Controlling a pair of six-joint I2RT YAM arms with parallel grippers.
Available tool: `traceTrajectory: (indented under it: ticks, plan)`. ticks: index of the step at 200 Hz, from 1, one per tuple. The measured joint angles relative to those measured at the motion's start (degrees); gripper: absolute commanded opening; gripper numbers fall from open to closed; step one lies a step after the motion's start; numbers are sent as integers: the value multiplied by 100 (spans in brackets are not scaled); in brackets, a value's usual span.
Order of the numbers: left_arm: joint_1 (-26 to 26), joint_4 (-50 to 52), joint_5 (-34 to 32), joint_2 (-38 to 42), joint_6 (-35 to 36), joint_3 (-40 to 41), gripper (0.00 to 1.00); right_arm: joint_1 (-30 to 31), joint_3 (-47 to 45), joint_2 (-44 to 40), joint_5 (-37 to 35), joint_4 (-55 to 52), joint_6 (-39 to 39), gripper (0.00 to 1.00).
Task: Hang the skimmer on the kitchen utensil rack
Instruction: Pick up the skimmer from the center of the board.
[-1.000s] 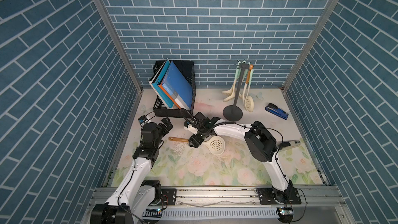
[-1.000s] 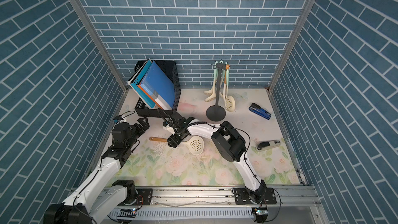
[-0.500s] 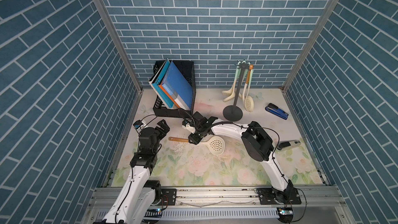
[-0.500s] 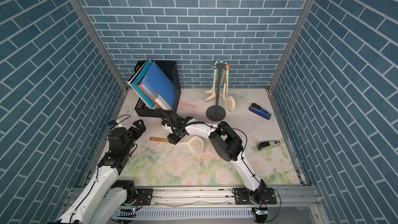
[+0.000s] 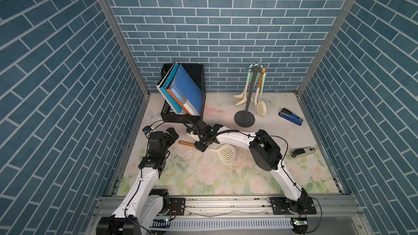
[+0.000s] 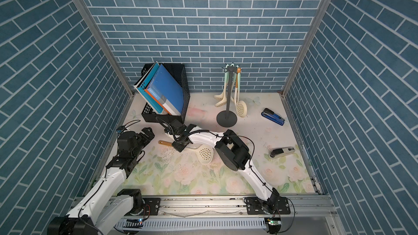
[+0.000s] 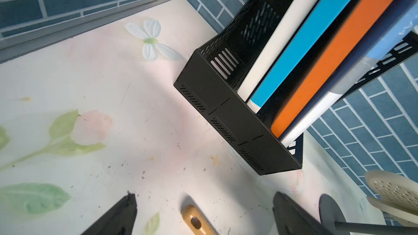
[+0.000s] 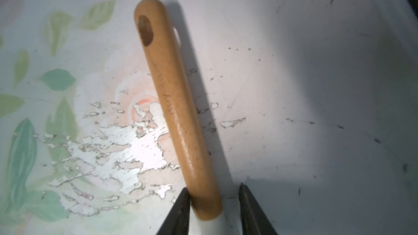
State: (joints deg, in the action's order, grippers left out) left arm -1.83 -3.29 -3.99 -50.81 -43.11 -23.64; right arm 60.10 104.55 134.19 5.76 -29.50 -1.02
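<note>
The skimmer [image 5: 226, 153] [image 6: 205, 154] lies flat on the floral mat, its cream perforated head to the right and its wooden handle [image 8: 176, 109] pointing left. My right gripper [image 5: 201, 148] [image 6: 179, 146] [image 8: 213, 188] straddles the handle where wood meets cream. One finger touches it; a narrow gap shows at the other. My left gripper [image 5: 173, 132] [image 6: 148, 132] [image 7: 203, 196] stands wide open just left of the handle's holed end [image 7: 194, 221], holding nothing. The kitchen utensil rack [image 5: 244, 118] [image 6: 226, 118] stands upright at the back right.
Several cream utensils [image 5: 262, 109] hang on the rack. A black mesh file box [image 5: 194, 75] with folders leans at the back left, close behind my right wrist. A blue stapler [image 5: 291, 116] and a white stapler [image 5: 303, 152] lie at the right.
My right gripper's jaws have narrowed around the skimmer's handle. My left arm has drawn back a little from the handle's end, still wide open. The skimmer has turned slightly.
</note>
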Motion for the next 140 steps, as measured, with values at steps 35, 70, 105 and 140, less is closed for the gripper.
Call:
traceTrajectory:
  ticks: [35,70,105,140]
  plan:
    - [15,-278,50,-4,-109,44,100,-7,-61,-17,-114,76,131,3]
    - [20,-439,140,-240,-144,52,100,0,-39,13,-146,59,131,0]
    - [20,-498,315,-461,-168,39,100,-26,-190,-103,-63,208,122,0]
    - [22,-544,426,-476,-166,-4,100,-212,-1180,-728,409,717,-168,0]
